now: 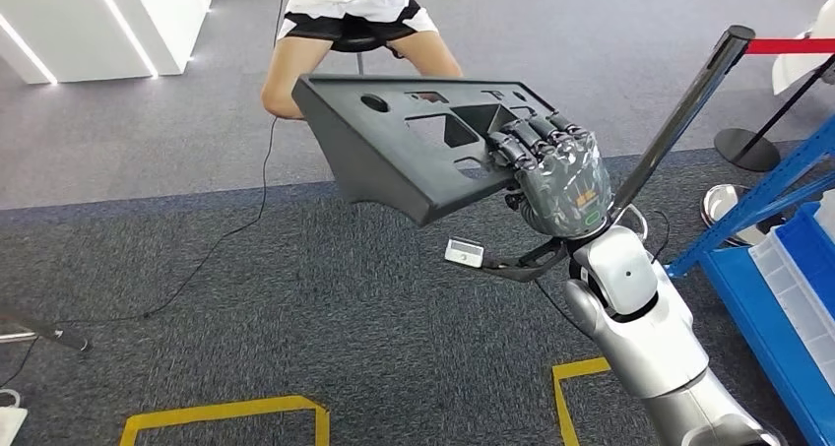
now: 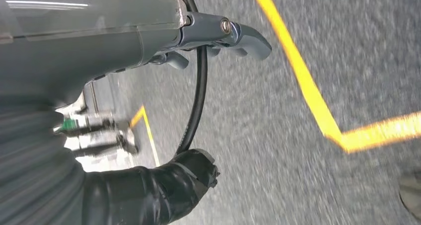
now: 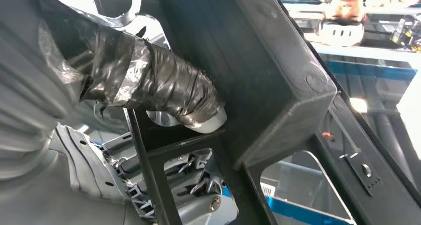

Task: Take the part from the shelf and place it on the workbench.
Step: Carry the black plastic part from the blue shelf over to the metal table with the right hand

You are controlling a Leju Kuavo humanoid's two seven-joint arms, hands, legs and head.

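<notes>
The part is a large black plastic panel with several cut-outs, held tilted in the air over grey carpet. My right hand grips its near right edge, with the dark fingers over the top face. In the right wrist view my taped thumb presses on the panel's underside, and the fingers show through a cut-out. My left hand hangs over the carpet with its fingers apart and holds nothing.
A person sits just beyond the panel. A blue shelf frame and blue bins stand at the right, with a stanchion base and a round metal stand base behind them. Yellow tape and a cable lie on the carpet.
</notes>
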